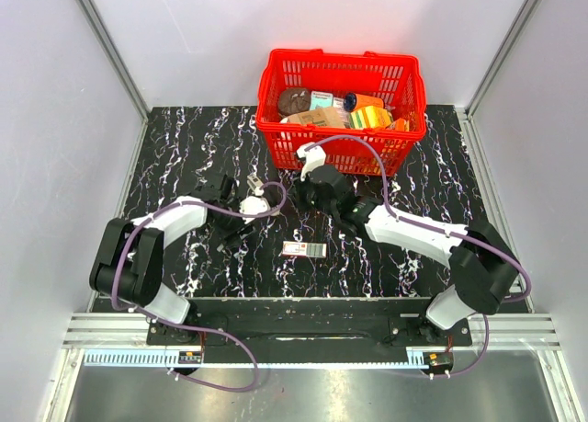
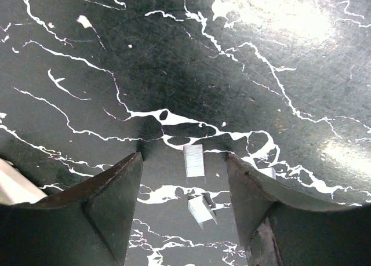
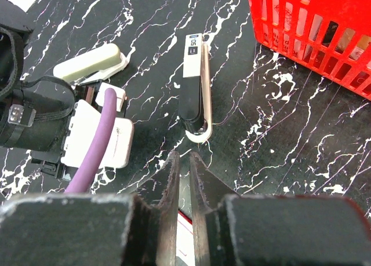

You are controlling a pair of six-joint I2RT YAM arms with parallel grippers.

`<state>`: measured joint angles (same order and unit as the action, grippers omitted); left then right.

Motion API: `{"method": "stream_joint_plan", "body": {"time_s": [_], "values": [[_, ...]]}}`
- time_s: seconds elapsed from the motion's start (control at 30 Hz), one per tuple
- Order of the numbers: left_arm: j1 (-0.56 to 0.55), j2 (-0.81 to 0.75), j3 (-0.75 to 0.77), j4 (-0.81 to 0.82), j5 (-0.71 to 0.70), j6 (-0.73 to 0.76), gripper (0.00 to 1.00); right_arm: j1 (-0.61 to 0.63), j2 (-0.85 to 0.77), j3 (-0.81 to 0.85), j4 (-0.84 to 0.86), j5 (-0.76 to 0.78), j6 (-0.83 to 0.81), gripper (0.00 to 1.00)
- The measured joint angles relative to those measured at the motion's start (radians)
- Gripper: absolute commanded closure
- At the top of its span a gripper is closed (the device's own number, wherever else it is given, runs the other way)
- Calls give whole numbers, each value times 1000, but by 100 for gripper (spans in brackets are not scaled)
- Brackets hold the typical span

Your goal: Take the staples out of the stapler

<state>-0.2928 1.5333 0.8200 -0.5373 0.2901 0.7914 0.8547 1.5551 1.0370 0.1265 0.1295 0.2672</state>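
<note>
STEP: we judge unloading nearly done, two staple strips [image 2: 193,160] lying loose on the table | left gripper [image 2: 184,157] partly open, empty, straddling them | right gripper [image 3: 184,159] almost closed on nothing | stapler [image 3: 194,86] flat, black over white, at its 12 o'clock, apart | NEXT: we would lower squarely and pinch one strip

The basket [image 1: 349,152] stands far right on the table [image 1: 184,155], with the stapler [image 3: 195,86] nearer and to its left. Staple strips [image 2: 193,160] lie under the left gripper [image 2: 184,158].
</note>
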Motion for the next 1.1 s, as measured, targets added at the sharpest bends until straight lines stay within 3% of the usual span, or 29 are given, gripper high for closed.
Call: {"method": "stream_joint_plan", "body": {"time_s": [0.23,0.37,0.47,0.63,0.8,1.1], "values": [[-36,-26,-28,20,-39,-6,45,0,-4,0,0,0,6,84],[-69,-27,-31,43,-58,-20,60,0,-4,0,0,0,10,85],[-82,-27,-34,47,-65,-28,64,0,-4,0,-1,0,11,85],[-87,-26,-34,55,-76,-41,62,0,-4,0,-2,0,11,85],[-87,-26,-35,72,-98,-57,49,0,-4,0,-4,0,11,86],[-85,-27,-35,86,-117,-71,45,0,-13,0,-5,0,11,86]]}}
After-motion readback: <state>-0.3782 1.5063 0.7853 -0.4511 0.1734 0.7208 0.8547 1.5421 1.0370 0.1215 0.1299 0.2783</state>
